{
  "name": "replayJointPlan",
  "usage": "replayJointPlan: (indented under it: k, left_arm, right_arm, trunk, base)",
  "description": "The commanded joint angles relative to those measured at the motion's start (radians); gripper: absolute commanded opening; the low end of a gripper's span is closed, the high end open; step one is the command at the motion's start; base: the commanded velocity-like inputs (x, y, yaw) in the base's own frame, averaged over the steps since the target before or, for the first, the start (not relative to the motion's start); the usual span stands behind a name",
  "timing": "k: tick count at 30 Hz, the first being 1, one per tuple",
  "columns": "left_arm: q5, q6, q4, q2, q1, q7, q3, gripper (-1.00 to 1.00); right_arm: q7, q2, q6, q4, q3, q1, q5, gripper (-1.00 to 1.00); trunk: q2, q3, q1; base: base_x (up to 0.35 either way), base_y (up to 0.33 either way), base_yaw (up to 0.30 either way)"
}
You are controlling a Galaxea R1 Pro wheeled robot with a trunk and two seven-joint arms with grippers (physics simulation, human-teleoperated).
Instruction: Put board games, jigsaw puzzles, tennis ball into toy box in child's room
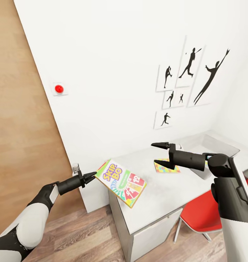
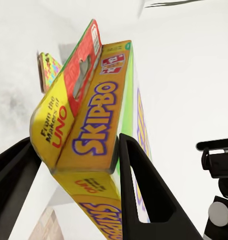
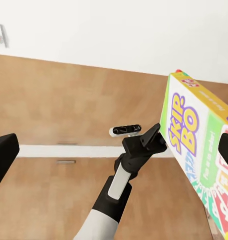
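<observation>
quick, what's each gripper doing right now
left gripper: shut on the Skip-Bo box, gripping its edge over the table.
right gripper: open, holding nothing, above the jigsaw puzzle.

The right arm [image 1: 196, 160] hides part of the jigsaw puzzle [image 1: 161, 166] and the toy box [image 1: 215, 145].

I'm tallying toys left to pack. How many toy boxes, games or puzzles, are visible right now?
2. The Skip-Bo game is held in the left pincer at the table's near corner. A jigsaw puzzle lies on the table beneath the open right pincer. Others may be out of view.
</observation>
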Motion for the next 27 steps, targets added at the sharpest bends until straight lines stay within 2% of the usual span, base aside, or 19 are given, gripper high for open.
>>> replayJointPlan:
  k: [1, 27]
  left_arm:
    - [-0.011, 0.010, 0.000, -0.001, -0.002, -0.007, 0.008, -1.00]
    - [-0.011, 0.010, 0.000, -0.001, -0.002, -0.007, 0.008, -1.00]
  right_arm:
    - [-0.011, 0.000, 0.006, 0.000, -0.001, -0.001, -0.008, 1.00]
    - [-0.010, 0.001, 0.006, 0.000, -0.001, -0.001, -0.008, 1.00]
  trunk:
    - [-0.002, -0.001, 0.001]
    - [-0.002, 0.042, 0.001]
  base:
    - [0.000, 0.000, 0.000]
    - [0.000, 0.000, 0.000]
